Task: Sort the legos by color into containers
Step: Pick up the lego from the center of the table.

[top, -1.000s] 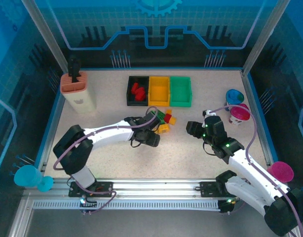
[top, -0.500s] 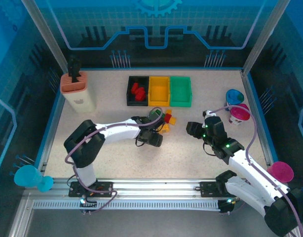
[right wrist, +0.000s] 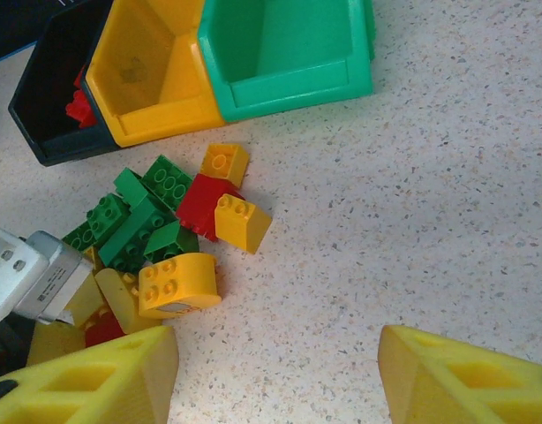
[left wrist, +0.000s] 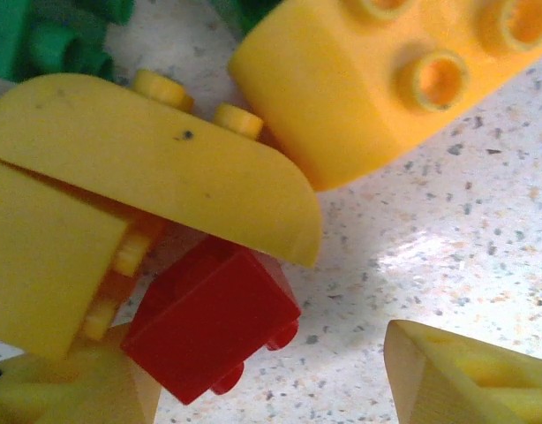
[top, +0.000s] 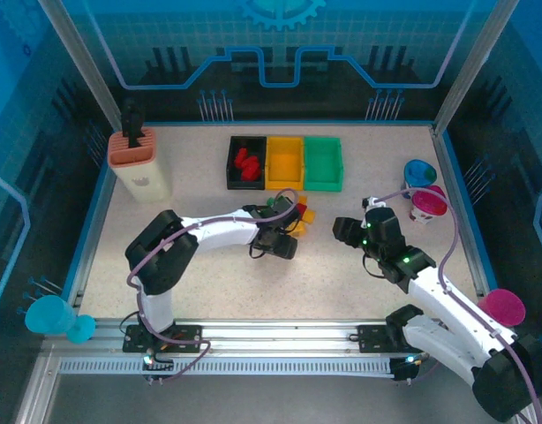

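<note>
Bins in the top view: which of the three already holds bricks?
The black bin, at the left end of the row: red bricks lie inside it. The yellow bin and green bin beside it hold nothing.

I work over a pale speckled desk (top: 200, 190) edged by a blue rim (top: 271, 124). Translucent blue side panels (top: 24, 132) printed with a fine grid close it in. The back panel (top: 165, 44) carries a gear emblem (top: 280, 11). Slanted aluminium posts (top: 77, 62) frame it, and a slotted metal rail (top: 271, 364) runs along the near edge. Soft light leaves a bright patch (left wrist: 421, 256) on the desk.
</note>
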